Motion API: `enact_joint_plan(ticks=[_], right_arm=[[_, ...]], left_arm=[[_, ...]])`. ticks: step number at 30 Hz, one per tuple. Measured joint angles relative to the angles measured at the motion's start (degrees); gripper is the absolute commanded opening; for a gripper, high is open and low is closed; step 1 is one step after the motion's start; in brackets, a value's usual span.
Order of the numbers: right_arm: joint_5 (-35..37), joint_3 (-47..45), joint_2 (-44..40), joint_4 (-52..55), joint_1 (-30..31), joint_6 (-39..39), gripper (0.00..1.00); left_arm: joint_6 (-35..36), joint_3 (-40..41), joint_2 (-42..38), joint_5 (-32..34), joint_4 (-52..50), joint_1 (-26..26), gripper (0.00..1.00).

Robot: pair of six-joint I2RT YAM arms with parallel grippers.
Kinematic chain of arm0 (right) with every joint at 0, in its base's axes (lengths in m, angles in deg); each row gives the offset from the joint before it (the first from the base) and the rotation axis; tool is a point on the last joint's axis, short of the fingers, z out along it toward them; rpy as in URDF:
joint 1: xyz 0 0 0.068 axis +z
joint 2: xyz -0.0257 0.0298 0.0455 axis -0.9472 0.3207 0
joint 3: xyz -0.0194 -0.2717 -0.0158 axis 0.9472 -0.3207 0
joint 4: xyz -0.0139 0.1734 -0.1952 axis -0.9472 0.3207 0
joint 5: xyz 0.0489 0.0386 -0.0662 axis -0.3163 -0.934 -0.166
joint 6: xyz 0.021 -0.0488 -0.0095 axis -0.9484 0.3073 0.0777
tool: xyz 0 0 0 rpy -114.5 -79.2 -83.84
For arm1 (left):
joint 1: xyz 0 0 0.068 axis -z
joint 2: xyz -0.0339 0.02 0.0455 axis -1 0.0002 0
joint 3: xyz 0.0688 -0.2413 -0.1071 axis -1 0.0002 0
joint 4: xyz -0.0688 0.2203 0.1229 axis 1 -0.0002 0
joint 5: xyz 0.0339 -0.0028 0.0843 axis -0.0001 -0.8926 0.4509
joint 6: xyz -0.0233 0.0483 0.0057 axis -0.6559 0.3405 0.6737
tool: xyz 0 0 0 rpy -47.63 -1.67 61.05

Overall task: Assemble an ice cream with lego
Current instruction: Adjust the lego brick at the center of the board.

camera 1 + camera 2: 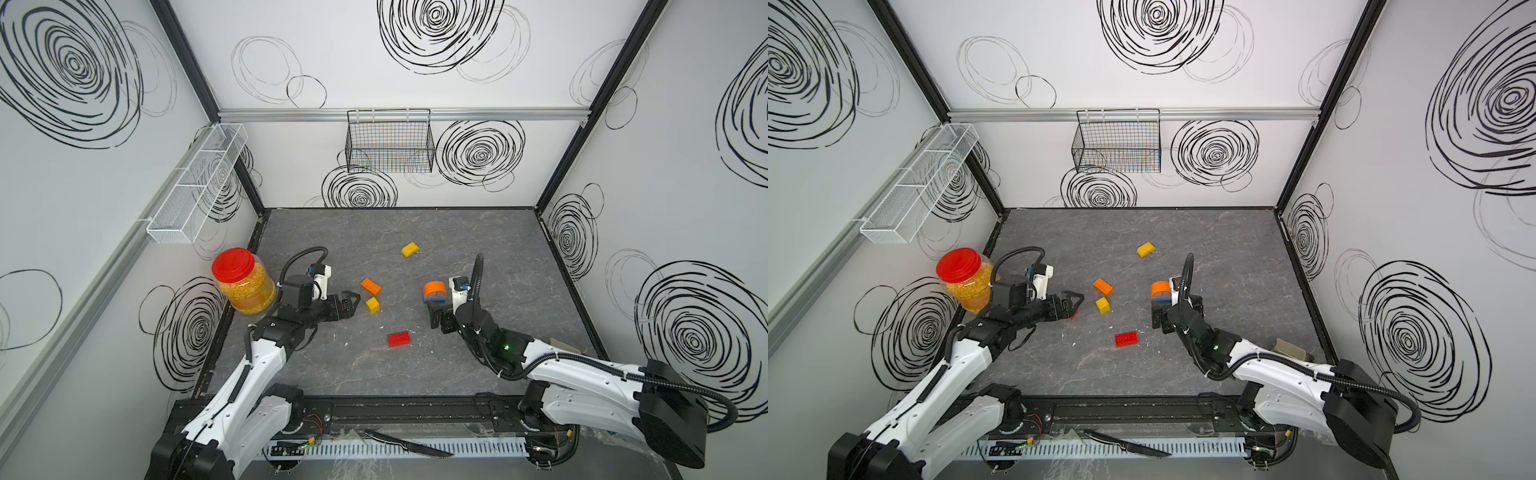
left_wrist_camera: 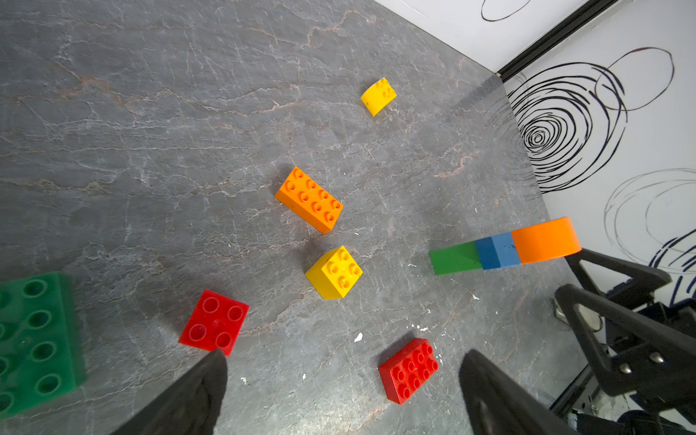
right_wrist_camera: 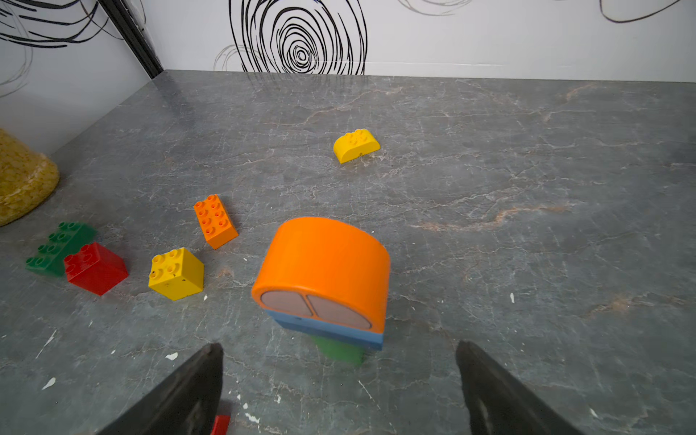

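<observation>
Left jaws, right jaws spread, empty. Green brick cropped at edge; stack base half-hidden.

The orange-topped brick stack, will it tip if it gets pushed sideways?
Probably: the stack is tall, with a green base brick narrower than the blue brick above. Its rounded orange top looks smooth, so jaws may slip there.

Lego bricks smooth glossy plastic. Tabletop matt, veined, stone-look. Jar clear plastic, red lid. Black basket thin wire.
</observation>
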Motion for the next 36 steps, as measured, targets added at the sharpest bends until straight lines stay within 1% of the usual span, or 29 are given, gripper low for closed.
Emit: enact_joint_plan(ticks=[11, 18, 30, 33, 36], right_arm=[[-1.14, -0.09, 4.59, -4.74, -0.76, 1.03, 0.98], [-0.57, -0.02, 6.95, -5.90, -0.94, 1.05, 0.95], [0.02, 1.66, 9.35, -7.52, -1.05, 1.53, 0.93], [0.31, 1.77, 9.86, -8.24, -1.33, 1.66, 0.91], [0.52, 1.77, 10.23, -8.68, -1.70, 1.99, 0.87]], left_arm=[[0.00, 0.00, 0.00, 0.07, 0.00, 0.15, 0.99], [0.00, 0.00, 0.00, 0.24, -0.02, 0.15, 0.99], [0.00, 0.00, 0.00, 0.33, -0.02, 0.15, 0.99], [-0.02, 0.00, 0.00, 0.44, -0.02, 0.15, 0.99], [0.00, 0.00, -0.02, 0.46, -0.04, 0.15, 0.99]])
